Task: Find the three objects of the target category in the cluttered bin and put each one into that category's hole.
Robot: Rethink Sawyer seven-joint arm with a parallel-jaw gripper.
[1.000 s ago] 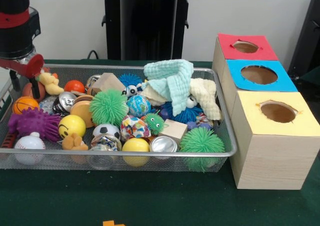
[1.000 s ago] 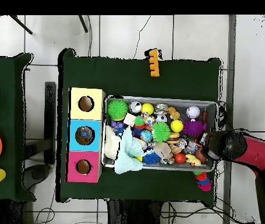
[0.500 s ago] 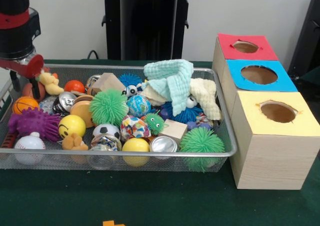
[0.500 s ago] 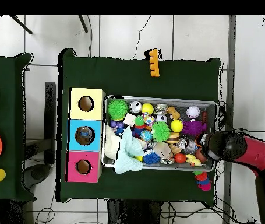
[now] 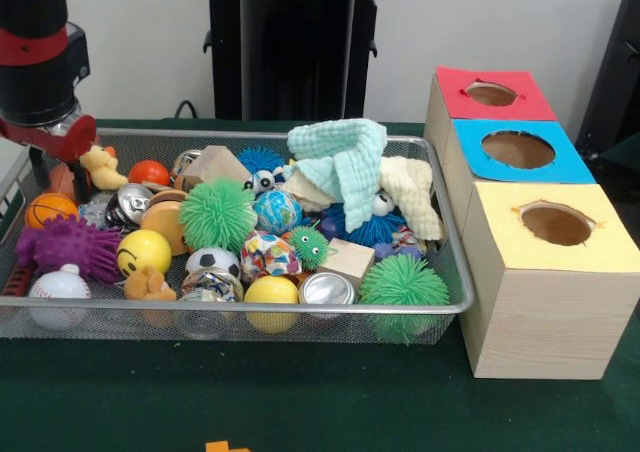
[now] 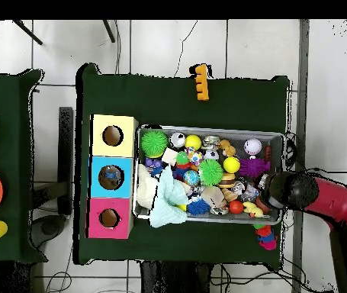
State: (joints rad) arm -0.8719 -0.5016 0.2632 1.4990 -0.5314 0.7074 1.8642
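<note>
A wire mesh bin (image 5: 250, 312) holds a jumble: green spiky balls (image 5: 217, 214), a yellow smiley ball (image 5: 143, 253), a baseball (image 5: 59, 287), a small basketball (image 5: 48, 209), drink cans (image 5: 327, 288), wooden blocks (image 5: 215, 162) and a mint cloth (image 5: 345, 157). My gripper (image 5: 60, 172) hangs over the bin's left far corner beside a yellow duck toy (image 5: 98, 167). In the overhead view the gripper (image 6: 271, 191) is at the bin's right end. Next to the bin stand a red-topped box (image 5: 455, 84), a blue-topped box (image 5: 470, 162) and a yellow-topped box (image 5: 500, 242), each with a round hole.
A cream cloth (image 5: 410, 192) lies against the bin wall nearest the boxes. An orange piece (image 6: 200, 82) sits on the green table outside the bin. Small stacked red and purple pieces (image 6: 265, 238) lie just outside the bin near my arm.
My arm has shifted slightly inward over the bin's end, a little closer to the duck toy. The objects in the bin have not moved.
</note>
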